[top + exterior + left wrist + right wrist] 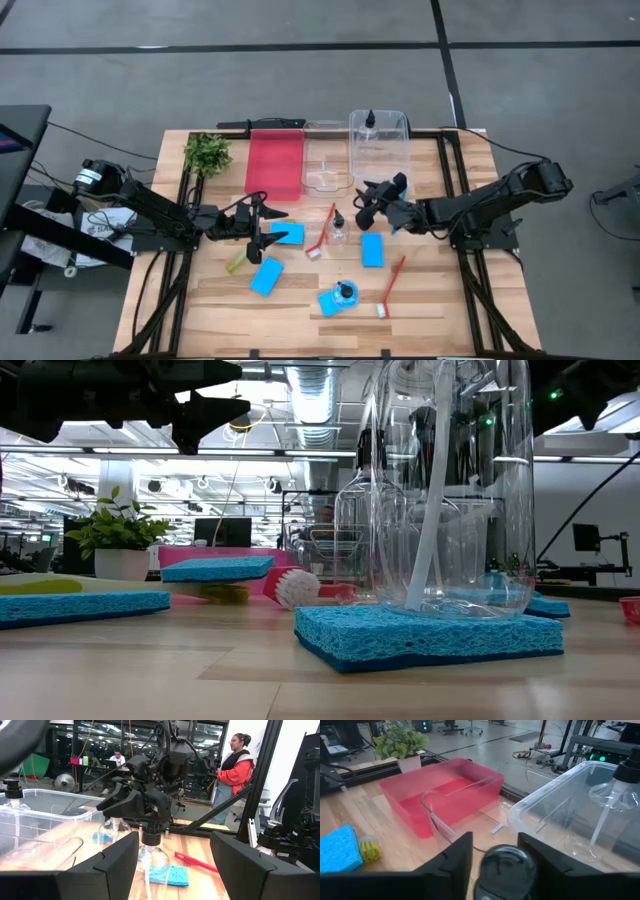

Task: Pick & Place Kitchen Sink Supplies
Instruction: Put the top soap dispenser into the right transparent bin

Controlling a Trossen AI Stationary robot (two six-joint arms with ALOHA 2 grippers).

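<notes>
A small clear bottle with a black cap stands on the wooden table near a red brush. My right gripper reaches another bottle behind it from the table's right and is shut on it. My left gripper hovers open left of centre, beside a blue sponge, and touches nothing. Its fingers frame the left wrist view. More blue sponges lie flat on the table. A further sponge near the front carries a third clear bottle. My right gripper pinches its bottle's black cap between its two fingers, one on each side. It comes from the table's right, nearly level and tipped slightly down. The bottle hangs upright below the cap. The left gripper's finger hides its foot in the left wrist view.
A red tray and two clear trays stand at the back, the right one holding a bottle. A plant stands at back left. Another red brush and a yellow-green brush lie on the table.
</notes>
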